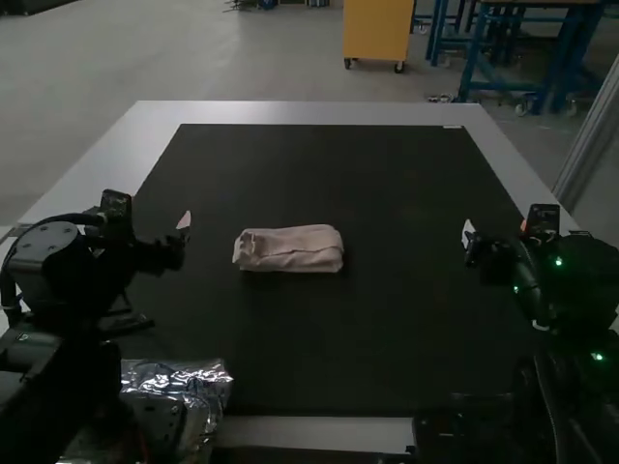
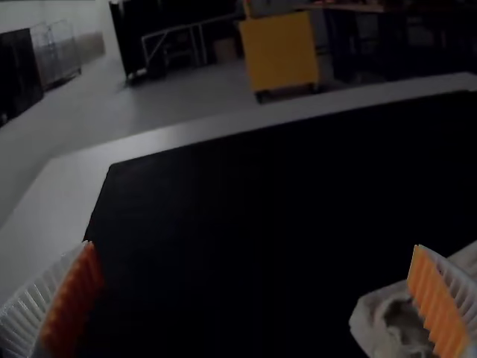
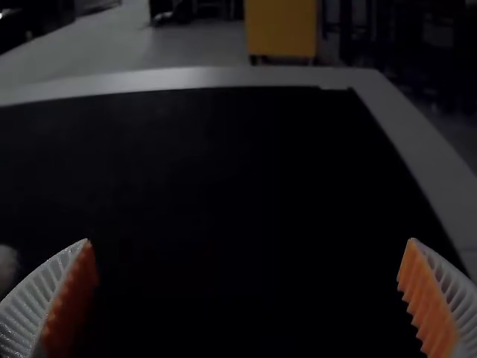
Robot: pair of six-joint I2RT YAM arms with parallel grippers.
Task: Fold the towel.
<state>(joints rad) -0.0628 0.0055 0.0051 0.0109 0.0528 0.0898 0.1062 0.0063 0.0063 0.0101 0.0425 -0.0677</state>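
Observation:
The pale towel (image 1: 289,248) lies folded into a compact, narrow bundle on the black mat, a little left of the mat's middle. My left gripper (image 1: 182,230) stands off the towel's left side, apart from it; my right gripper (image 1: 468,236) is farther off on the right. In the left wrist view my left gripper (image 2: 253,298) is open, and one end of the towel (image 2: 380,317) shows beyond one finger. The right wrist view has my right gripper (image 3: 247,298) open with nothing between its fingers, and a bit of the towel (image 3: 7,265) at the edge.
The black mat (image 1: 319,338) covers most of the pale table (image 1: 300,113). A crumpled, shiny plastic bag (image 1: 208,382) lies at the near left, beside the left arm's base.

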